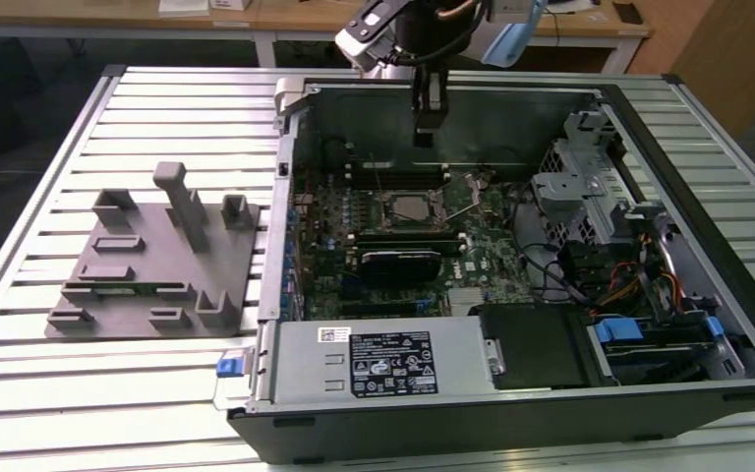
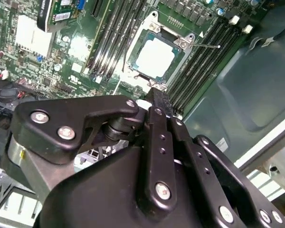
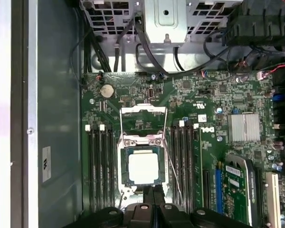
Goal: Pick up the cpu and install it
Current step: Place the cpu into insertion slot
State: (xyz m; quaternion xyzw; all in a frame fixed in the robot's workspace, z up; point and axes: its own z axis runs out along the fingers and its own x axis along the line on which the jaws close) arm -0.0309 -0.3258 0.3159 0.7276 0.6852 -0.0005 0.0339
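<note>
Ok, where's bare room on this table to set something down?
The slatted table is bare around the grey fixture block, toward the exterior view's left and near edge. The computer case is crowded, gripper near its cpu.

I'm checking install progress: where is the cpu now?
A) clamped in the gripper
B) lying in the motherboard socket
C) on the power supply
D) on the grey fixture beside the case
B: in the first wrist view the cpu lies in the motherboard socket, its pale top uncovered, and the gripper is not holding it.
</note>
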